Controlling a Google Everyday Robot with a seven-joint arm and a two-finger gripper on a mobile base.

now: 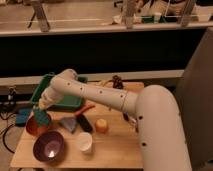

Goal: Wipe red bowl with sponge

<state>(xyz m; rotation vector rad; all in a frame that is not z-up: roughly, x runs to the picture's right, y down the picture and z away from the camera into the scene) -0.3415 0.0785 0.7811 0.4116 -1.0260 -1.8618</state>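
Sponge [42,119] sits clamped in the gripper [40,112], touching the red bowl [32,128] at the table's [115,150] 9 o'clock edge. From that bowl, grey wedge [68,124] lies at 3 o'clock, purple bowl [48,146] at 5, green tray [62,101] at 1.

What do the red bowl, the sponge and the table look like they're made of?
Red bowl: likely glazed ceramic or hard plastic; its orange-red surface catches a shine. Sponge: matte teal, probably soft foam, with no highlights. Table: seemingly pale wood, judging by its warm tan, matte top. The tool sits at the sponge, over the red bowl.
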